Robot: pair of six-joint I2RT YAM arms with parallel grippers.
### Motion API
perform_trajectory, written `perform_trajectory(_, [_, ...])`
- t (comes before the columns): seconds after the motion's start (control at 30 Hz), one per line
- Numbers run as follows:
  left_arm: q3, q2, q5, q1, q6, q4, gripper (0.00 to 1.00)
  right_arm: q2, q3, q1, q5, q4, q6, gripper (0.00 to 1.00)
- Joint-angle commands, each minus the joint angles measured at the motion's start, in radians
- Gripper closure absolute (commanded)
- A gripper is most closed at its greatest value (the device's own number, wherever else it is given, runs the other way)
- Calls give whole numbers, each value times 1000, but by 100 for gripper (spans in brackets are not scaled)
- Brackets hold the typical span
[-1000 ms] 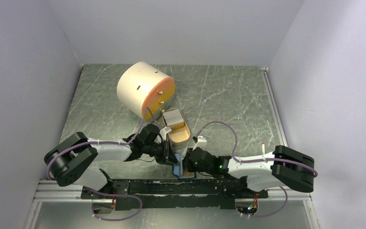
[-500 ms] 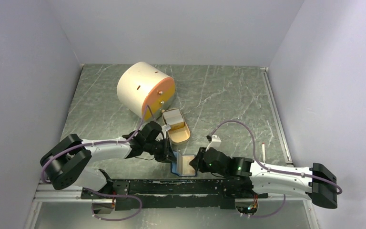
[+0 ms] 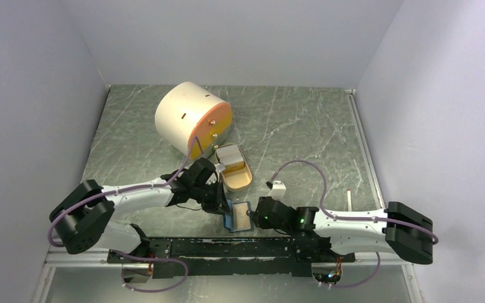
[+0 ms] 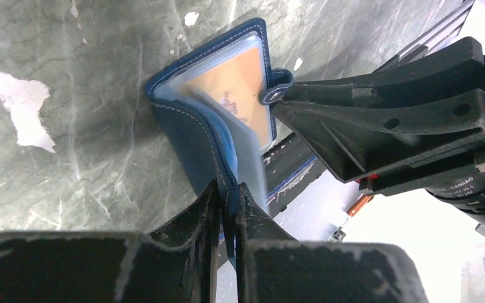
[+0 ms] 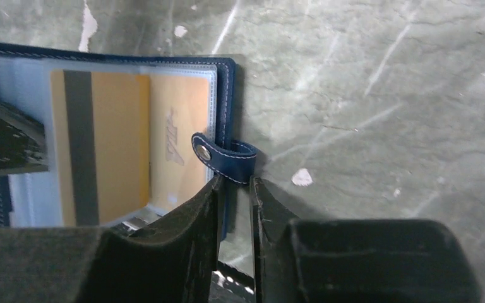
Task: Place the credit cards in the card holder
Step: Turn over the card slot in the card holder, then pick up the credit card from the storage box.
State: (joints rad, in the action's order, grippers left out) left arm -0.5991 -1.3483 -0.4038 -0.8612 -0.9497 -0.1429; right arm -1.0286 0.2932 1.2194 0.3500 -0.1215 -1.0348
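Holding card holder [image 3: 240,216] open beside tan dish [image 3: 251,177].
Clamped in left gripper [image 4: 227,188], straddled narrowly by right gripper [image 5: 235,183], hold unclear; may slip shut.

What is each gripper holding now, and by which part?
The left gripper pinches the card holder by one cover's edge. The right gripper straddles the opposite edge beside the tab; a grip cannot be told.

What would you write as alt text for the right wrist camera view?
An open blue card holder on a grey marbled table shows an orange card with a dark stripe through its clear sleeve. The right gripper straddles the holder's edge with its black fingers, just below the snap tab.
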Motion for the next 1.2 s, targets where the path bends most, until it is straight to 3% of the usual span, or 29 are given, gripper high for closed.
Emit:
perform_trajectory(0.0, [-18, -54, -103, -10, -19, 120, 86, -80, -22, 7, -28, 112, -4, 76])
perform_trajectory(0.17, [-14, -89, -111, -13, -25, 140, 86, -77, -42, 8, -28, 114, -19, 76])
perform_trajectory(0.33, [23, -52, -102, -12, -25, 132, 86, 36, -31, 7, 19, -15, -29, 75])
perform_trajectory(0.57, [74, 3, -102, 1, -14, 126, 83, 279, 41, 5, 135, -216, 57, 52])
perform_trajectory(0.7, [92, 18, -104, 19, -9, 127, 80, 324, 112, 4, 212, -250, 191, 47])
perform_trajectory(0.8, [100, 34, -110, 36, -4, 129, 76, 297, 179, 5, 264, -224, 380, 47])
perform_trajectory(0.93, [123, 59, -115, 50, -14, 151, 73, 213, 237, 2, 292, -89, 698, 47])
perform_trajectory(1.07, [153, 75, -116, 53, -28, 181, 73, 126, 261, -15, 335, 63, 934, 47])
perform_trajectory(1.17, [174, 83, -110, 55, -33, 191, 73, 57, 293, -59, 284, 145, 1076, 46])
